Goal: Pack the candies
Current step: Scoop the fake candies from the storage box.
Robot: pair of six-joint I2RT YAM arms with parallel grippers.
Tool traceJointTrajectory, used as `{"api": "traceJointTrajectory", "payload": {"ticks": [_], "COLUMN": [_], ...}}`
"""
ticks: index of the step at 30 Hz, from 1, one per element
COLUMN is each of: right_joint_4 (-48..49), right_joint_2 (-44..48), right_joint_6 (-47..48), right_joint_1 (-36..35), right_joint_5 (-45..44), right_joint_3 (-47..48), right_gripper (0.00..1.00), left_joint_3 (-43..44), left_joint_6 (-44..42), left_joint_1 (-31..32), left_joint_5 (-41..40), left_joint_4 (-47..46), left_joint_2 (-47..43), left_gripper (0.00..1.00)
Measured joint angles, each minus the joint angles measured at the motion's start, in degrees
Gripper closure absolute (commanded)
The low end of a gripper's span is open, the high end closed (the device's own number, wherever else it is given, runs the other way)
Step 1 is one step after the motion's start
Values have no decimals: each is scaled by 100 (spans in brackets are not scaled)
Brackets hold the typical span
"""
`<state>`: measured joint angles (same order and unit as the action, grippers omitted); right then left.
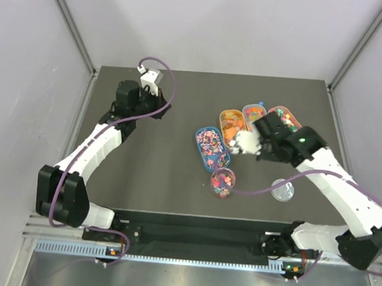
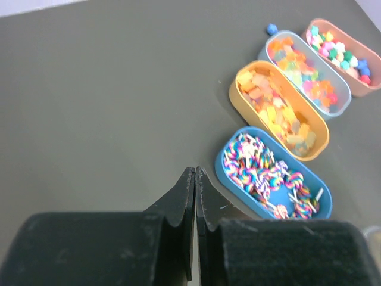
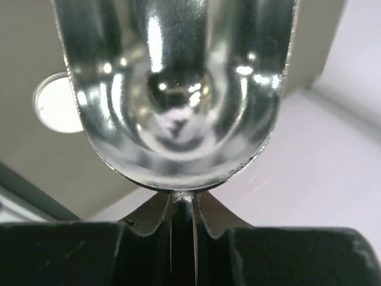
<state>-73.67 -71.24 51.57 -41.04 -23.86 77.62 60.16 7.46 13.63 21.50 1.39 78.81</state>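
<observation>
The candies lie in oval trays: swirled multicoloured ones (image 2: 262, 170) in a blue tray (image 2: 238, 189), orange gummies (image 2: 280, 113) in an orange tray (image 2: 235, 89), mixed gummies (image 2: 306, 74) in a pale blue tray, bright cubes (image 2: 339, 53) in a pink tray. In the top view a small round cup (image 1: 222, 182) holds mixed candies in front of the blue tray (image 1: 200, 142). My right gripper (image 1: 259, 139) is shut on a metal scoop (image 3: 175, 89), whose bowl looks empty, above the trays. My left gripper (image 2: 195, 174) is shut and empty, left of the trays.
A clear round lid (image 1: 282, 190) lies on the dark mat right of the cup; it also shows in the right wrist view (image 3: 56, 102). One loose blue candy (image 2: 272, 28) lies behind the pale blue tray. Grey walls enclose the table.
</observation>
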Motion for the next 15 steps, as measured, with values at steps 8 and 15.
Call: {"api": "traceJointTrajectory", "payload": {"ticks": [8,15], "right_joint_4": [1554,1840], "right_joint_2": [780,85], "right_joint_6": [-1047,-1869], "right_joint_1": [2859,3724], "right_joint_5": [769,1360], "right_joint_3": [-1104,-1493], "right_gripper": [100,100], "left_joint_3": [363,669], "left_joint_6": [221,328], "left_joint_1": [0,33], "left_joint_5": [-437,-553], "left_joint_4": [195,656], "left_joint_2": [522,1084], "left_gripper": [96,96]}}
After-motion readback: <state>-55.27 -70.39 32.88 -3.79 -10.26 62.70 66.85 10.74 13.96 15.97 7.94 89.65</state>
